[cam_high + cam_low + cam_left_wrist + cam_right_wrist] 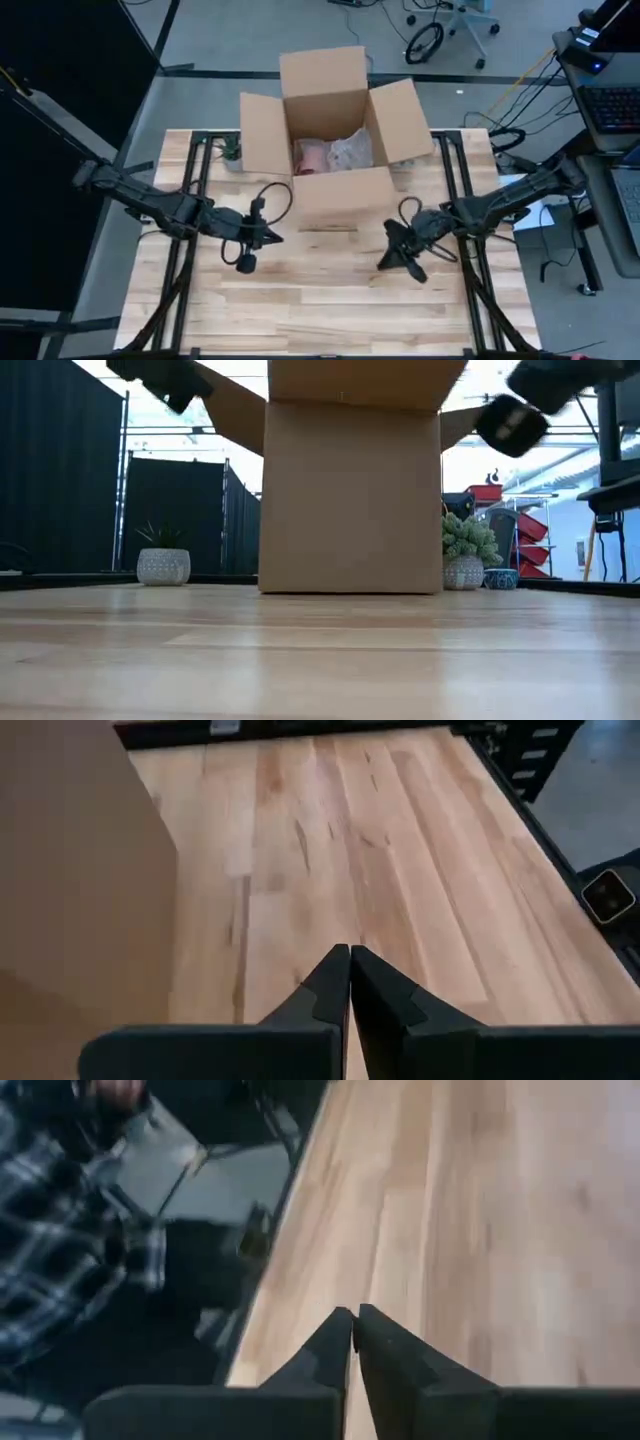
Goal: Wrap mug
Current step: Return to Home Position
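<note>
Orange mug in clear bubble wrap (330, 155) lies on the floor of the open brown cardboard box (340, 192), at the table's far middle. Pinkish-orange shows thru the wrap on one side, crumpled wrap on the other. Prob. stiff & breakable under a soft, slick skin, and light enough for one gripper. If it needs lifting, pinch across the bundle's body, not the loose wrap ends, which could slide or unroll. Access is from straight above only: four walls w/ splayed flaps ring it.

Left gripper (349, 960) & right gripper (353, 1325) each have fingers pressed together, holding nothing. Both hover over the pale wooden table (330, 310) just in front of the box, apart from each other. Bare boards there leave room to pull back. A small potted plant in a white pot (163, 565) stands beside the box. A person in a plaid sleeve (50, 1270) shows beyond a table edge in the right wrist view.
</note>
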Available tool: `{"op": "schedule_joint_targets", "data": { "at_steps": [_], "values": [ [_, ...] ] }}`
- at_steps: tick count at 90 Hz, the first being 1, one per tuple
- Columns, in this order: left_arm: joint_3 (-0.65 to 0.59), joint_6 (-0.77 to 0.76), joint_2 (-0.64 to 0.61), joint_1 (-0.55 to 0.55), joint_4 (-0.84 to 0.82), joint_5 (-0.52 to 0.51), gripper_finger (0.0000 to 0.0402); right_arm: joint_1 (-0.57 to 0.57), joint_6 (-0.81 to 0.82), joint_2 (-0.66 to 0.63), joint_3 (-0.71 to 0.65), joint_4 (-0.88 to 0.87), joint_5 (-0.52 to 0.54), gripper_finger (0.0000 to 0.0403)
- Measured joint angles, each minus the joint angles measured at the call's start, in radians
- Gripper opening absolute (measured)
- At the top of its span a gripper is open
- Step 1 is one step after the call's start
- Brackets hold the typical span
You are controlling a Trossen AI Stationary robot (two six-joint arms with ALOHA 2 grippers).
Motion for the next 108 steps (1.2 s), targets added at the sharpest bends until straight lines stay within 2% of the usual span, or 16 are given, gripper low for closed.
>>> {"op": "schedule_joint_targets", "data": {
  "at_steps": [10,18,23,31,43,50,55,65,91,108],
  "values": [
    [-0.054,0.018,0.0,0.024,0.094,0.01,0.0,-0.023,-0.047,-0.005,-0.081,0.073,0.048,0.0002],
    [-0.086,0.079,0.0,0.076,0.208,0.073,0.0,-0.098,-0.168,-0.005,-0.139,0.244,0.048,0.0001],
    [-0.094,0.105,-0.004,0.119,0.225,0.116,0.0,-0.161,-0.231,-0.012,-0.16,0.303,0.021,0.0001],
    [-0.097,0.033,-0.017,0.176,0.183,0.111,0.0,-0.252,-0.222,-0.043,-0.166,0.253,0.002,0.0001],
    [-0.096,-0.134,-0.033,0.217,0.166,0.075,0.0,-0.332,-0.022,-0.099,-0.167,0.151,-0.004,0.0001],
    [-0.097,-0.19,-0.031,0.218,0.141,0.073,0.0,-0.336,-0.106,-0.133,-0.168,0.08,0.005,0.0001],
    [-0.097,-0.142,-0.023,0.212,0.128,0.072,0.0,-0.326,-0.161,-0.165,-0.186,0.074,0.036,0.0001],
    [-0.138,-0.07,-0.02,0.204,0.146,0.07,0.0,-0.333,-0.162,-0.267,-0.251,0.101,0.141,0.0001],
    [-0.408,-0.105,-0.103,0.204,0.526,0.091,0.0,-0.316,-0.183,-0.619,-0.421,0.098,0.128,0.0002],
    [-0.503,-0.119,-0.132,0.205,0.685,0.092,0.0,-0.317,-0.236,-0.787,-0.51,0.106,0.129,0.0002]
  ]
}}
